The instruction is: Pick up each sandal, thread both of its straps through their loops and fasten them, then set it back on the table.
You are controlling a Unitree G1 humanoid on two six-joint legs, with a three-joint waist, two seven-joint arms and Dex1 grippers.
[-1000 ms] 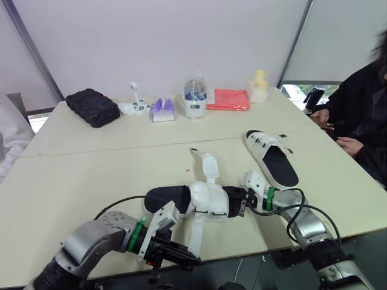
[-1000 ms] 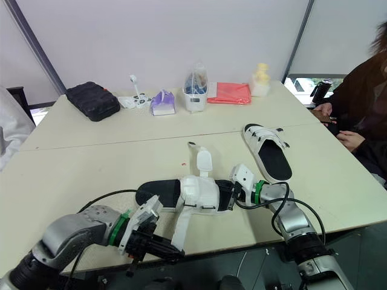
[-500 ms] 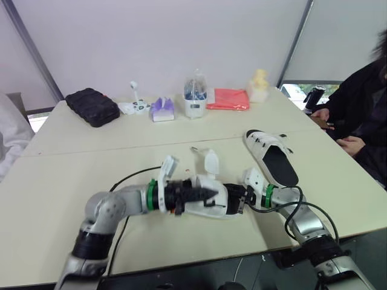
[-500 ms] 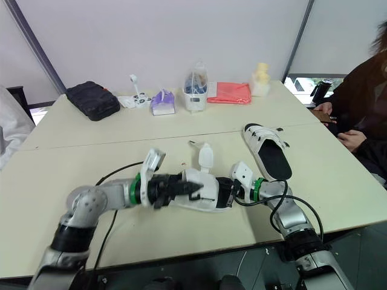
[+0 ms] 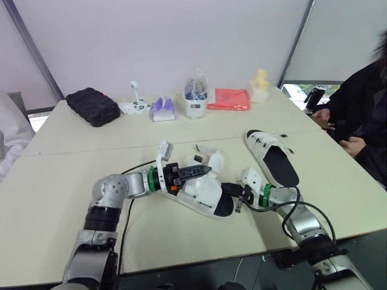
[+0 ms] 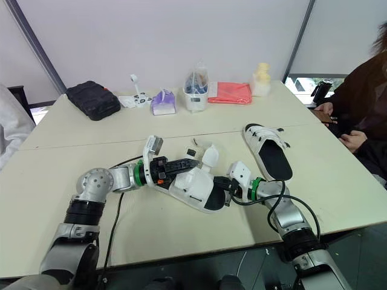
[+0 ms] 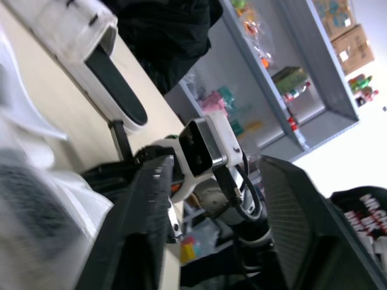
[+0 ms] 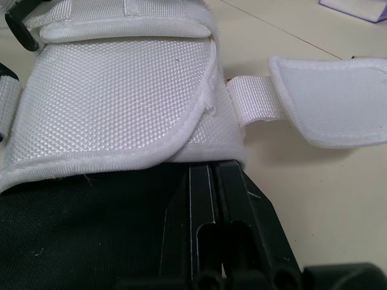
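Since the last look, the left gripper has come up higher and farther back on the table, and the sandal has turned, so its black toe end now points right and slightly toward the near edge. That gripper's two fingers are partly apart with nothing between them. They point across the top of the sandal, just beside a loose white strap that sticks up. The right gripper is at the toe end. Its fingers are pressed together and lie flat on the black inside of the sandal, with their tips under the white top flap. I cannot tell if they pinch anything. The sandal lies on the table between the two grippers. A second sandal lies flat to the right, well apart. Far back are a black case, a purple pack and a red bag. A person in dark clothes sits at the right side.
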